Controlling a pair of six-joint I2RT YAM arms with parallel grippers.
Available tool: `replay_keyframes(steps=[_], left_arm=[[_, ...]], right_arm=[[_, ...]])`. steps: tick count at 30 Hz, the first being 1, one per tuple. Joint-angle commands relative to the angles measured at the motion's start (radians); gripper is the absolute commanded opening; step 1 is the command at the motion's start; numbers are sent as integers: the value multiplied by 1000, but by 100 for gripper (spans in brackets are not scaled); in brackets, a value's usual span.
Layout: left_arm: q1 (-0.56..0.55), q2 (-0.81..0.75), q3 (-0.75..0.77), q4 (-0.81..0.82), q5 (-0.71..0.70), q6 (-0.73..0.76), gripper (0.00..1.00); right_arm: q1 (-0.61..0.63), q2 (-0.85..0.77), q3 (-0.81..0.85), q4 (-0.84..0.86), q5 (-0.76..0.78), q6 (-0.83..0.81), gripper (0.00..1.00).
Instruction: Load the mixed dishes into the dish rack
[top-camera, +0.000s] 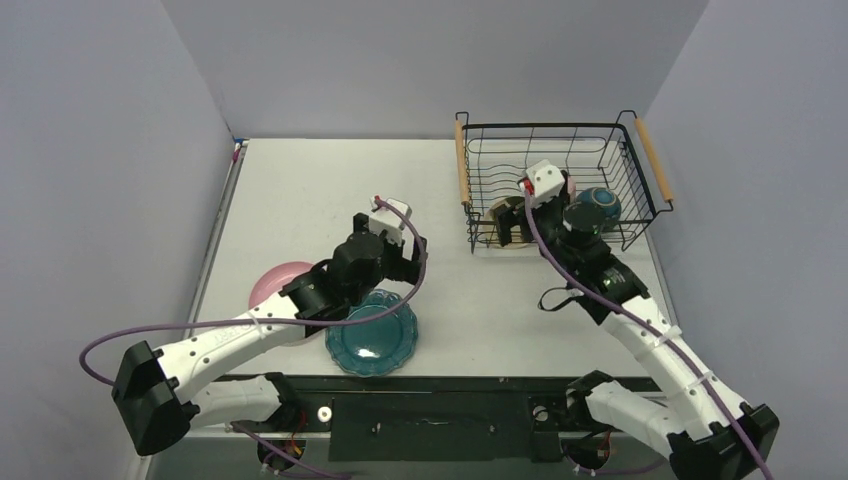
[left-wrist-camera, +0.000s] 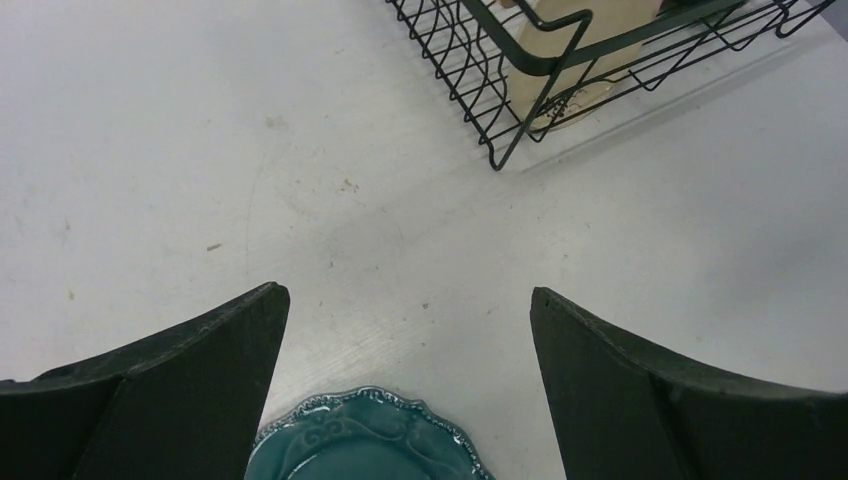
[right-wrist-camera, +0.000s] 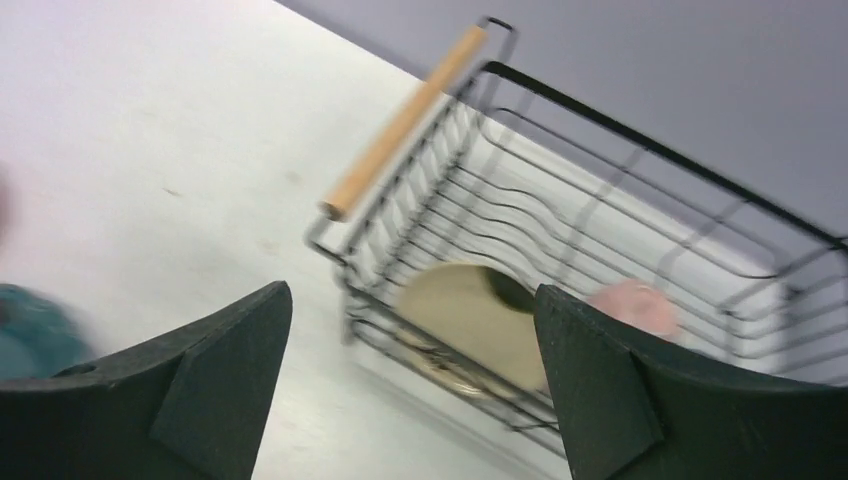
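Observation:
The black wire dish rack (top-camera: 555, 135) stands at the back right. It holds the cream dish (top-camera: 503, 212), the dark-teal bowl (top-camera: 598, 205) and the pink cup (right-wrist-camera: 635, 305). The teal scalloped plate (top-camera: 372, 335) and the pink plate (top-camera: 272, 283) lie on the table at the front left. My left gripper (top-camera: 410, 258) is open and empty over the teal plate's (left-wrist-camera: 365, 445) far edge. My right gripper (top-camera: 512, 228) is open and empty at the rack's near left corner. Its wrist view is blurred and shows the cream dish (right-wrist-camera: 470, 315) ahead.
The rack has two light wooden handles (top-camera: 462, 160), one on each short side. Grey walls enclose the table on three sides. The rack's corner (left-wrist-camera: 530, 60) shows ahead and to the right in the left wrist view.

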Motion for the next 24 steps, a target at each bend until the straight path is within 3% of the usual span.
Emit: replay_keyframes(steps=[1, 2, 5, 9, 11, 20, 24], left_arm=[[60, 0, 59, -152, -11, -263, 90], [75, -11, 50, -174, 2, -328, 90], [153, -54, 2, -241, 50, -421, 89], [223, -147, -45, -264, 54, -456, 88], [242, -192, -50, -272, 36, -445, 88], [275, -240, -29, -288, 32, -395, 88], [277, -249, -25, -284, 42, -355, 88]], right_arm=[[180, -80, -125, 224, 184, 623, 86], [219, -77, -132, 197, 171, 746, 86], [355, -49, -193, 202, 179, 871, 86], [663, 26, -234, 216, 377, 918, 87], [705, 85, -246, 212, 459, 1001, 87], [677, 345, -333, 397, 254, 1201, 83], [626, 441, -397, 569, 123, 1279, 78]])
